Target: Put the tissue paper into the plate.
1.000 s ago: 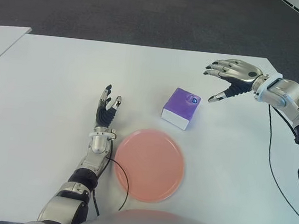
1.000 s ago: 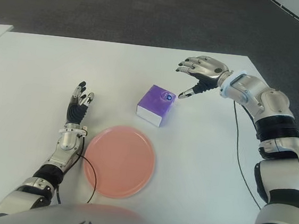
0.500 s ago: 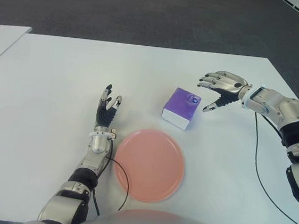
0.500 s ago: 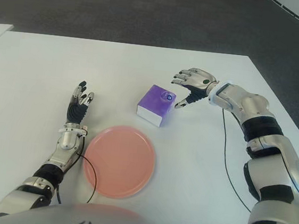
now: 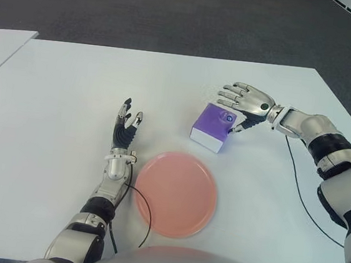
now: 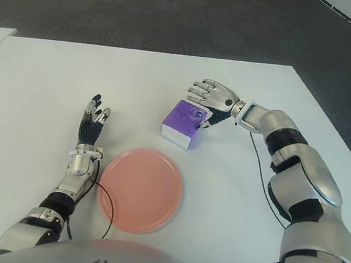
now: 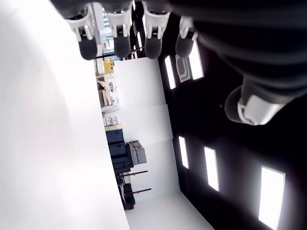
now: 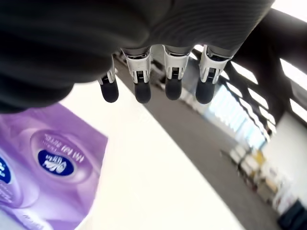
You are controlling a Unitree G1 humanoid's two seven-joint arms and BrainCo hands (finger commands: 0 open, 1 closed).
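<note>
Right hand (image 5: 244,101) over the far right corner of the purple tissue box (image 5: 213,127), palm down, four fingers (image 8: 142,92) stretched out straight and spread, nothing in its grasp. Thumb down at the box's right edge, at or very near the top face; contact not certain from the eye views. Seen from the right wrist, the fingertips held clear above the box's printed purple top, with its round blue label (image 8: 56,163) under the palm. Silver forearm (image 5: 302,123) reaching in from the right, with a thin black cable (image 5: 300,195) trailing along the counter beneath it.

Tissue box standing on the white counter (image 5: 60,94), purple on top, white along its lower side, turned at a slant. Not in the plate. Round pink plate (image 5: 175,193) on the counter just on the near side of the box, a narrow strip of white between the two, nothing lying in it.

Left hand (image 5: 125,128) to the left of the plate, well apart from the box, fingers straight and pointing away from the body, slightly fanned, holding nothing. From the left wrist, fingertips (image 7: 122,48) in a straight row, uncurled. Black cable (image 5: 142,209) looping from the left wrist over the plate's near left rim.

Dark grey carpet (image 5: 175,12) beyond the counter's far edge; corner of a second white counter (image 5: 2,47) at the far left.
</note>
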